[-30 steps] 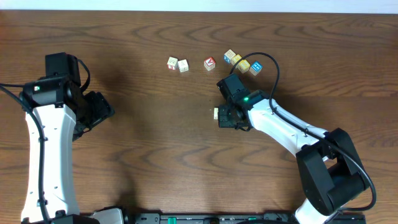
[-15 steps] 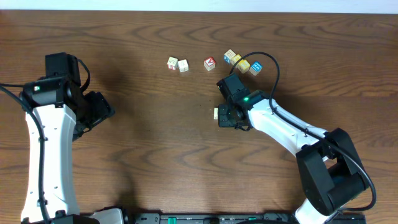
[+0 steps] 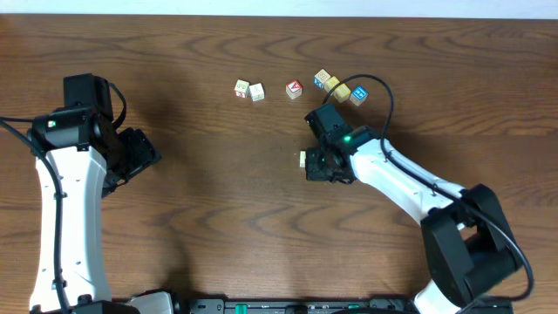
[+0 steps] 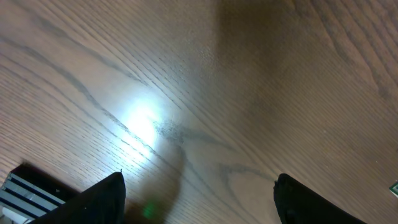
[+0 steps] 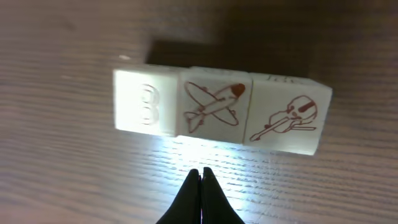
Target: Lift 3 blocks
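Note:
In the right wrist view the 3 blocks lie side by side in one touching row on the wood. The left block carries an embossed figure, the middle block a red-lined aeroplane, the right block a violin. My right gripper is shut and holds nothing; its tips sit just short of the middle block. From overhead the row is mostly hidden under the right gripper. At the left of the table my left gripper is open, with bare wood between its fingers.
Loose cubes lie in a line at the back of the table: two pale ones, a red-faced one, then a cluster with a pale cube, a yellow one and a blue one. A black cable loops above the right arm.

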`<state>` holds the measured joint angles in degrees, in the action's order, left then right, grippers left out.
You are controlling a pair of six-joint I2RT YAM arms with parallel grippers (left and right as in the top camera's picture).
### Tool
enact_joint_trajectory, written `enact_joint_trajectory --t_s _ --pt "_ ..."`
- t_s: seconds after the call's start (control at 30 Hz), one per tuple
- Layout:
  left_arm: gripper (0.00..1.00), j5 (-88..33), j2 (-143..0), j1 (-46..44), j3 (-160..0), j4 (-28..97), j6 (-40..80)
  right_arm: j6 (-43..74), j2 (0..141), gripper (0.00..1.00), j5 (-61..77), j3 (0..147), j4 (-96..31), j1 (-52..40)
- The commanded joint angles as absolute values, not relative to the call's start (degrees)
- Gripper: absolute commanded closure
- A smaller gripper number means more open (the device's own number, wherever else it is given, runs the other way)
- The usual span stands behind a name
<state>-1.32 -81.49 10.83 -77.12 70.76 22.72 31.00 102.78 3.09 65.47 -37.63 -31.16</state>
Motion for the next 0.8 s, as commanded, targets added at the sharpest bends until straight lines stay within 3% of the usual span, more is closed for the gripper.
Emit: enact_joint_trajectory --t_s 0.0,0.77 --pt "0.23 -1.0 -81.3 11.0 -78.1 71.1 23.2 31.0 99.9 0.99 3.5 67.1 -37.0 -30.2" --pt "0.23 -1.0 -81.3 11.0 -78.1 71.1 23.2 36.8 105.3 0.99 -1.7 67.0 -33.9 -35.9"
